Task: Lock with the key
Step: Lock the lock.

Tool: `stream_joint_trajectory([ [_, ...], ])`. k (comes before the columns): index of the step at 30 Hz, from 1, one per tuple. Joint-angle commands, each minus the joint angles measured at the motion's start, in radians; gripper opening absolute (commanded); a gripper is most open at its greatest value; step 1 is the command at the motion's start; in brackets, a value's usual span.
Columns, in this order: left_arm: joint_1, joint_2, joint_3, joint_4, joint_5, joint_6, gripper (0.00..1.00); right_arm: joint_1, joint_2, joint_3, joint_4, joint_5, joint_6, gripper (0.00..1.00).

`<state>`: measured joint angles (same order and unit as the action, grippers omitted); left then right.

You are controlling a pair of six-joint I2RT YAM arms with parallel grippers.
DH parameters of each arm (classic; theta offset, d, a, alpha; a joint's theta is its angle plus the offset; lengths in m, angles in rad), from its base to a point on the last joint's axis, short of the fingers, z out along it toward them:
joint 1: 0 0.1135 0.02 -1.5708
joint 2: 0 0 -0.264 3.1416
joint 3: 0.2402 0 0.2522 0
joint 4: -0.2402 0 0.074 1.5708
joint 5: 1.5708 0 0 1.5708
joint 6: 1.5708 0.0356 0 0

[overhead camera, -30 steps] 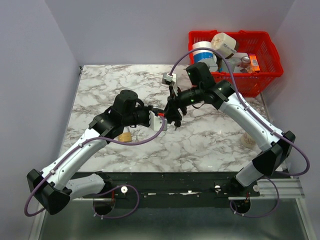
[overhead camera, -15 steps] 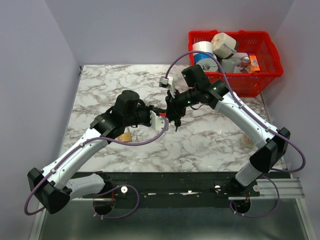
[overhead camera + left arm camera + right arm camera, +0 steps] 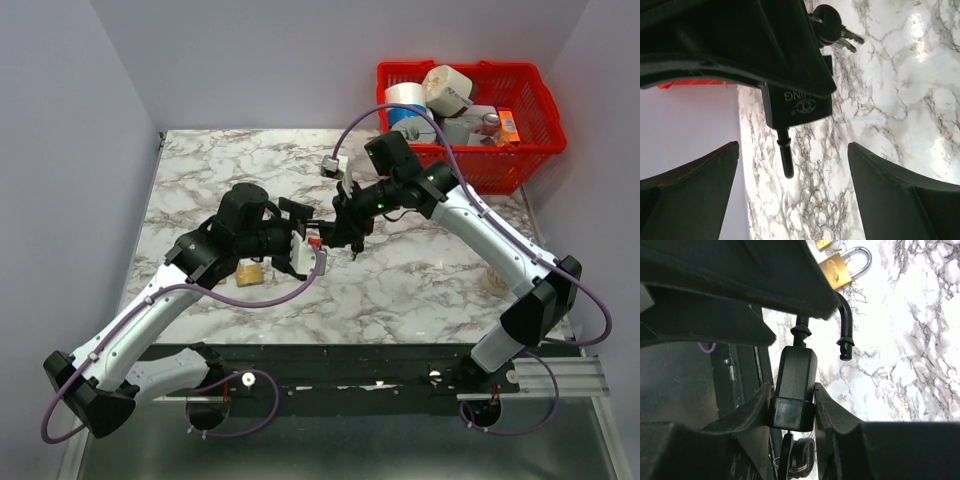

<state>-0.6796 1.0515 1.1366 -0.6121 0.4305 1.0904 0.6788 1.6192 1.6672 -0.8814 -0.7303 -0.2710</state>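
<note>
Key [image 3: 829, 24] at black padlock [image 3: 797, 102] base

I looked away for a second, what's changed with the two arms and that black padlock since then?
The left gripper opened, letting go of the black padlock, and drew back slightly toward its own side. The right gripper still clamps the padlock's body, black-headed keys hanging from it. The brass padlock hasn't moved.

Bright, even light — glare on the marble table [image 3: 920, 30], close foreground soft.
</note>
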Motion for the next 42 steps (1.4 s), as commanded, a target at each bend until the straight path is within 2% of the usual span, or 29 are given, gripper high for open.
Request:
stream_joint_trajectory([
  [1, 0.06, -0.065, -0.014, -0.025, 0.145, -0.11, 0.93, -0.028, -0.08, -0.024, 0.048, -0.144, -0.048, 0.01],
  [2, 0.108, -0.074, -0.017, -0.008, 0.213, -0.153, 0.91, -0.028, -0.09, -0.03, 0.053, -0.17, -0.057, 0.01],
  [6, 0.193, -0.093, -0.003, 0.086, 0.37, -0.337, 0.7, -0.03, -0.139, -0.069, 0.073, -0.251, -0.134, 0.01],
  [7, 0.204, -0.094, -0.005, 0.103, 0.39, -0.401, 0.68, -0.03, -0.156, -0.075, 0.075, -0.265, -0.164, 0.01],
  [11, 0.212, -0.111, -0.026, 0.144, 0.476, -0.422, 0.62, -0.031, -0.177, -0.069, 0.084, -0.343, -0.182, 0.01],
  [13, 0.21, -0.123, -0.049, 0.205, 0.484, -0.458, 0.56, -0.03, -0.179, -0.066, 0.094, -0.353, -0.168, 0.01],
  [20, 0.187, -0.13, -0.061, 0.265, 0.453, -0.469, 0.51, -0.03, -0.185, -0.054, 0.11, -0.386, -0.128, 0.01],
  [24, 0.152, -0.102, -0.038, 0.255, 0.432, -0.469, 0.43, -0.03, -0.183, -0.047, 0.128, -0.406, -0.103, 0.01],
  [27, 0.127, -0.088, -0.025, 0.217, 0.412, -0.455, 0.35, -0.031, -0.185, -0.038, 0.134, -0.417, -0.1, 0.01],
  [30, 0.124, -0.085, -0.015, 0.209, 0.399, -0.472, 0.2, -0.03, -0.189, -0.041, 0.14, -0.399, -0.103, 0.01],
  [31, 0.123, -0.084, -0.006, 0.209, 0.399, -0.489, 0.12, -0.03, -0.191, -0.041, 0.144, -0.39, -0.109, 0.01],
  [32, 0.123, -0.082, 0.0, 0.203, 0.399, -0.494, 0.1, -0.031, -0.2, -0.049, 0.148, -0.379, -0.112, 0.01],
  [33, 0.123, -0.084, 0.006, 0.181, 0.401, -0.495, 0.1, -0.031, -0.203, -0.05, 0.16, -0.354, -0.114, 0.01],
  [37, 0.124, -0.088, 0.028, 0.141, 0.39, -0.537, 0.38, -0.035, -0.231, -0.07, 0.194, -0.319, -0.135, 0.01],
  [42, 0.124, -0.1, 0.023, 0.101, 0.347, -0.518, 0.35, -0.042, -0.234, -0.073, 0.194, -0.33, -0.135, 0.01],
])
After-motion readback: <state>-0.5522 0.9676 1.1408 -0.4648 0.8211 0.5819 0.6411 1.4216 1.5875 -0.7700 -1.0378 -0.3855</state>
